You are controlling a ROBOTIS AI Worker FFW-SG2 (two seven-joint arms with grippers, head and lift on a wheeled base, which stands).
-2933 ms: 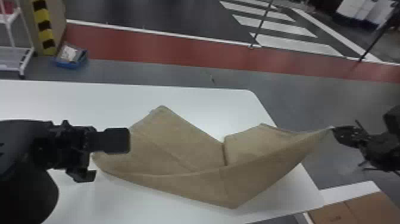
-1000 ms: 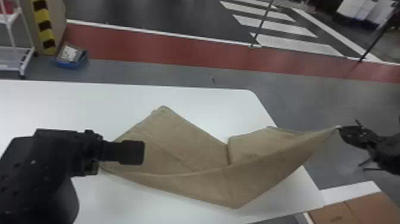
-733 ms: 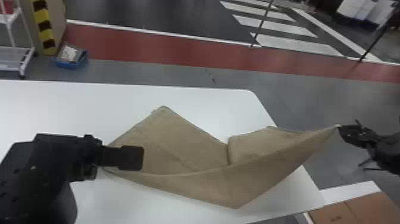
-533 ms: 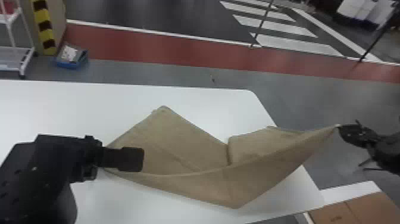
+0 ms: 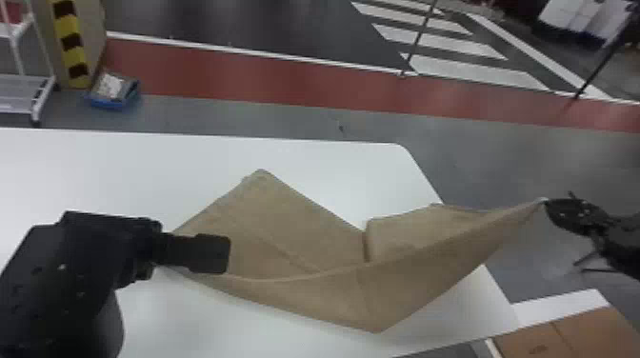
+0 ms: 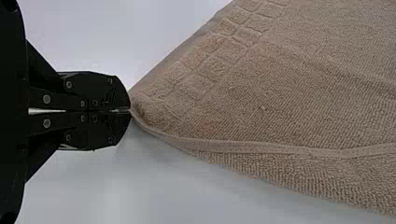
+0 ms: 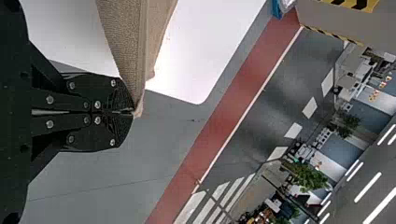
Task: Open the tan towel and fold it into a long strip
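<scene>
Tan towel [image 5: 295, 228] slopes up to the right off white counter [image 5: 143, 166]

The left arm [image 5: 62, 281] comes in at the near left, above the counter, bent so that the left tool [image 5: 220, 254] points right across the towel's left end. The right arm [image 5: 624, 238] enters from the right and points left, with the right tool [image 5: 546, 203] out past the counter's right edge, above the grey floor [image 5: 476, 176].

The towel runs between the two. Its left part spreads over the counter, one corner pointing to the far side; a band of raised squares [image 6: 210, 70] crosses it near the gripped left corner. Around the middle, a short upright crease parts it from a smaller flap on the right. The near side droops to a point, and the right end narrows as it rises.

The left tool [image 6: 130, 111] has its fingers pressed together, pinching a corner of the towel at their tips. The right tool [image 7: 134, 112] is closed likewise, gripping the raised right corner.
</scene>
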